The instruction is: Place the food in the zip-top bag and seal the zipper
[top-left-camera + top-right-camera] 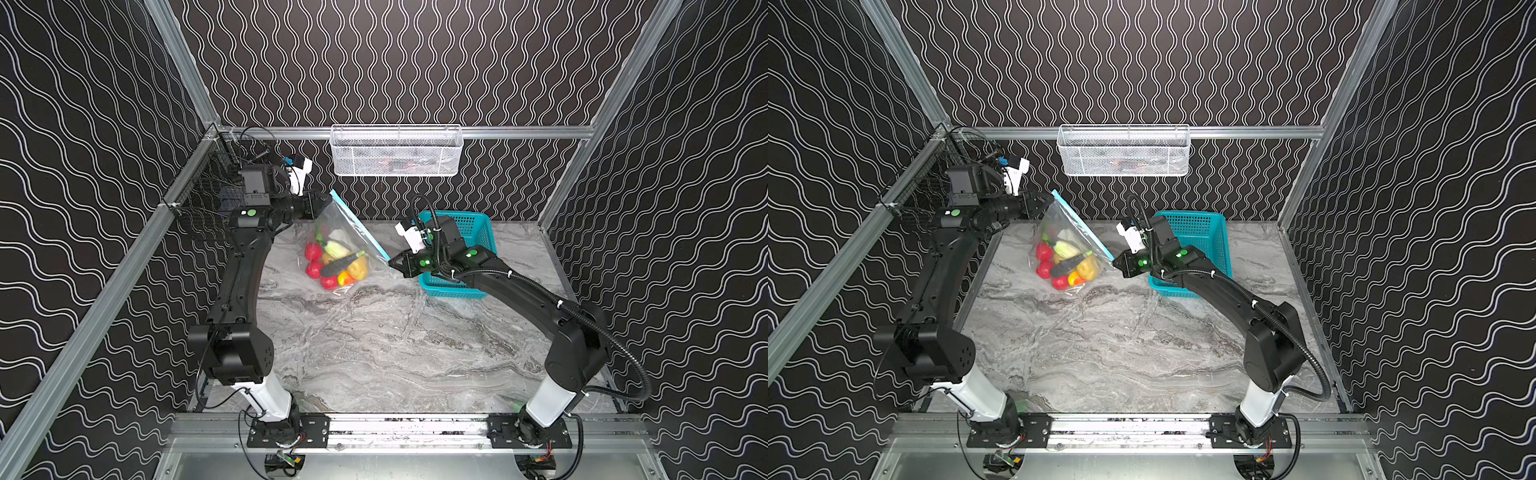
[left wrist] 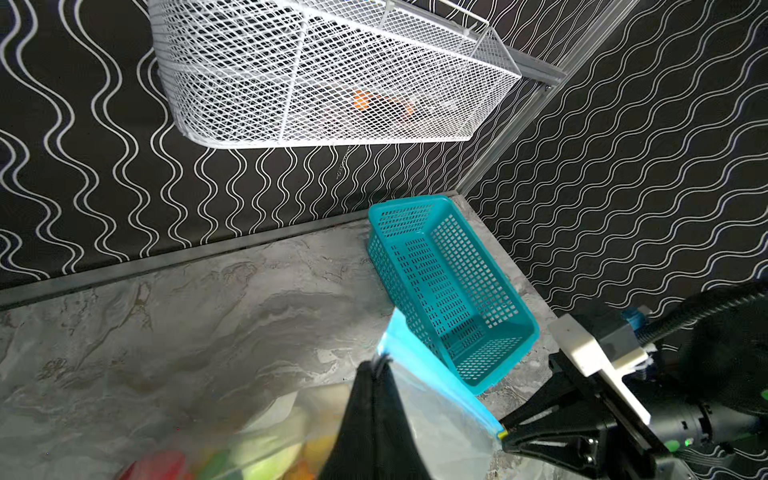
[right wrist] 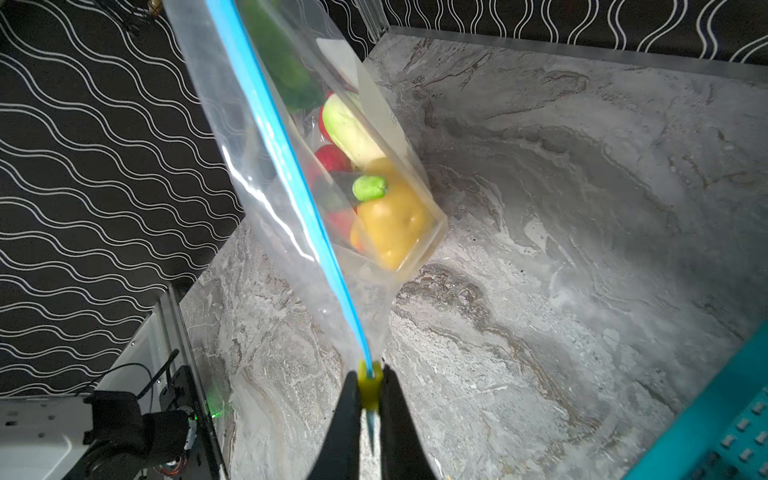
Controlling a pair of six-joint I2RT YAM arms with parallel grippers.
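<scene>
clear plastic zip-top bag [image 1: 347,239] hangs stretched just left of centre in both top views, toy vegetables [image 1: 332,266] bunched in its lower end; left gripper [image 1: 327,203] pinched tight on upper bag corner; right gripper [image 1: 392,262] clamped on yellowish slider tab [image 3: 369,388] ending light-blue zipper strip [image 3: 266,137]; teal plastic basket [image 1: 478,232] right of bag

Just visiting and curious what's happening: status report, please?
Left gripper shut on upper corner of clear plastic zip-top bag. Right gripper shut on yellowish slider tab, lower end of light-blue zipper strip. Toy vegetables inside bag. Nothing in the way.
</scene>
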